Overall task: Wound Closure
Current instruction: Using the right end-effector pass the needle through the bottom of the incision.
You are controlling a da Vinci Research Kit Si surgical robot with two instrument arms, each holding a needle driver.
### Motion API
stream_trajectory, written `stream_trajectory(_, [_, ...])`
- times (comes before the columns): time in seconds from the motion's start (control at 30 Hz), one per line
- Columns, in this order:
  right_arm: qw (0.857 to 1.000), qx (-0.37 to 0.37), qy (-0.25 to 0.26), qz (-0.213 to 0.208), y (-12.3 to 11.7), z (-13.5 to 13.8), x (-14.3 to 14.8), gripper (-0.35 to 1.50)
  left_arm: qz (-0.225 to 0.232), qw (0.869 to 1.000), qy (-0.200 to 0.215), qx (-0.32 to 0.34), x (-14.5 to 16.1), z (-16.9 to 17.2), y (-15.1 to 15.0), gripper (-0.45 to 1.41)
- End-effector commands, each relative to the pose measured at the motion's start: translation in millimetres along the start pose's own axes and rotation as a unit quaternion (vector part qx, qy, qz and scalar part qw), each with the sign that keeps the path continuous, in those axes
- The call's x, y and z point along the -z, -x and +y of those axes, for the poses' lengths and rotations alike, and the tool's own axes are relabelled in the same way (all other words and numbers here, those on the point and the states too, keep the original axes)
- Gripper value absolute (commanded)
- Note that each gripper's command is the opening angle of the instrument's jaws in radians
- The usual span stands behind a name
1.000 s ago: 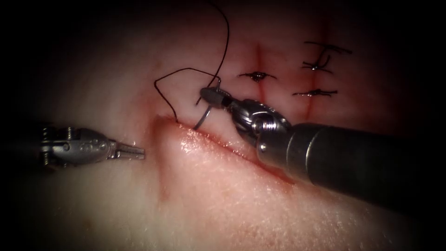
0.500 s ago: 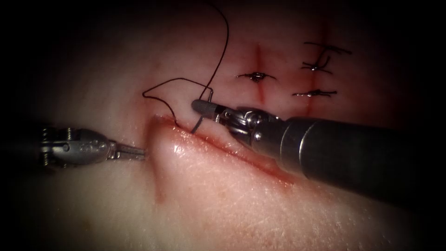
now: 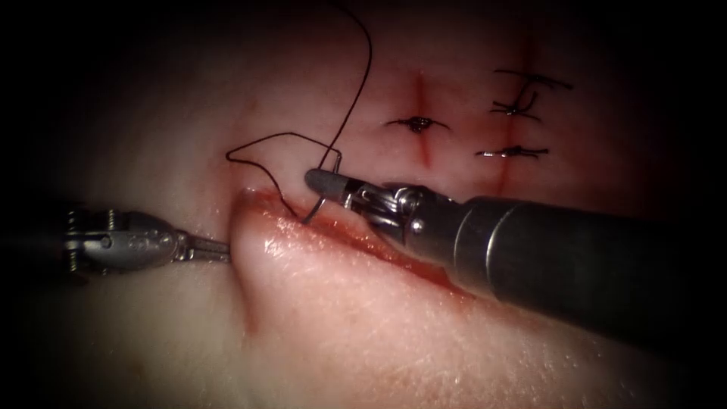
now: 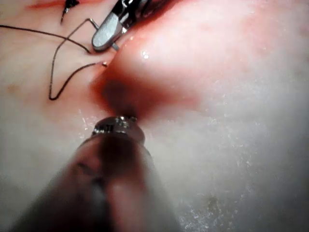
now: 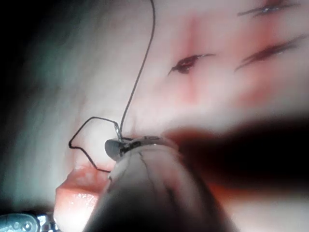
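Note:
The cut (image 3: 394, 254) runs slantwise across the tissue (image 3: 341, 326), with a raised, wet lip at its left end. My right tool (image 3: 322, 182) comes in from the right and is shut on the curved needle (image 3: 316, 208) near its tail. The needle's point goes down into the cut's left end. Dark thread (image 3: 356, 83) leaves the needle's tail, loops to the left and rises away. My left tool (image 3: 219, 250) lies left of the cut, shut, with its tips against the bulging lip. In the left wrist view its tips (image 4: 126, 117) press into the tissue. The right wrist view shows the right tool (image 5: 116, 145) and the thread (image 5: 142, 67).
Four tied stitches with short cut ends lie on marked lines beyond the cut: one (image 3: 416, 123) in the middle and three further right. Red fluid (image 3: 356, 231) lines the cut. The right tool's thick shaft (image 3: 575, 265) covers the cut's right part.
The right tool has moved left and down with the needle, driving its point into the cut's left end. The lip has bulged left onto the left tool's tips, and the thread loop has shifted left.

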State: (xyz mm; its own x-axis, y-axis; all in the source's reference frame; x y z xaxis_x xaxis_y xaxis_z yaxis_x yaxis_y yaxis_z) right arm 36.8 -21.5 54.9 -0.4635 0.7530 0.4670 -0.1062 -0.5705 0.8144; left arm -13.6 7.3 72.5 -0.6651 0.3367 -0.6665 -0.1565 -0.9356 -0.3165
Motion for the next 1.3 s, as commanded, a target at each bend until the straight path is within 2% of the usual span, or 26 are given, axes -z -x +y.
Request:
stream_trajectory(0.03, [1.0,-0.002,-0.001,-0.002,-0.1,-0.2,-1.2,-0.35,0.0,1.0,0.001,0.0,-0.8,0.2,0.1,-0.45])
stream_trajectory(0.27, [0.998,-0.06,-0.02,-0.025,1.0,0.0,-1.8,-0.35,0.0,1.0,0.001,0.0,-0.8,0.2,0.2,-0.45])
stream_trajectory(1.03, [0.993,-0.099,-0.046,-0.047,3.5,-1.9,-3.2,-0.35,-0.001,1.0,0.004,-0.001,-0.8,0.3,0.2,-0.45])
stream_trajectory(1.13, [0.993,-0.1,-0.046,-0.046,3.3,-2.0,-3.2,-0.35,-0.001,1.0,0.004,-0.001,-0.7,0.4,0.2,-0.45])
stream_trajectory(1.3, [0.994,-0.087,-0.045,-0.047,1.7,-1.2,-2.5,-0.35,0.005,1.0,0.011,-0.005,2.1,0.3,-0.3,-0.45])
